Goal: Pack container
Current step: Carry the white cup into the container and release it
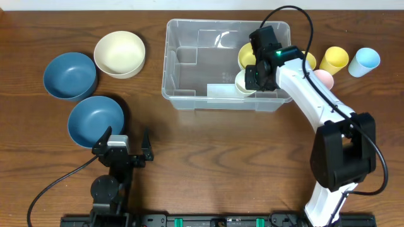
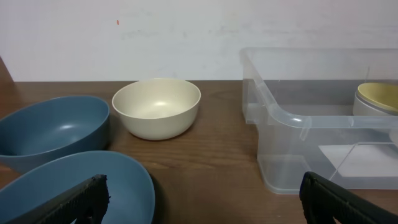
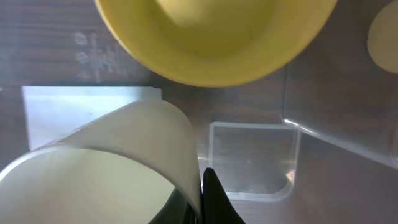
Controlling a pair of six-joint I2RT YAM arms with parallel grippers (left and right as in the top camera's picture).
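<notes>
The right arm (image 1: pixel 309 94) has smooth white links, a bulky black joint housing (image 1: pixel 344 151) and a black wrist block with a small green light (image 1: pixel 278 53). A thin black cable (image 1: pixel 297 9) runs along it. By the desk's front edge, the left arm (image 1: pixel 108 183) is all black, as are its cable (image 1: pixel 53 189) and the left gripper (image 1: pixel 124 139), apart from the silver-grey block on top of the gripper.

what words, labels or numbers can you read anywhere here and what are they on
No text can be read in any view.
Moulded marks on the floor of the container: too blurred to read.
Pale rectangle at its floor: blank where it shows.
Cream cup: no print shows.
</notes>
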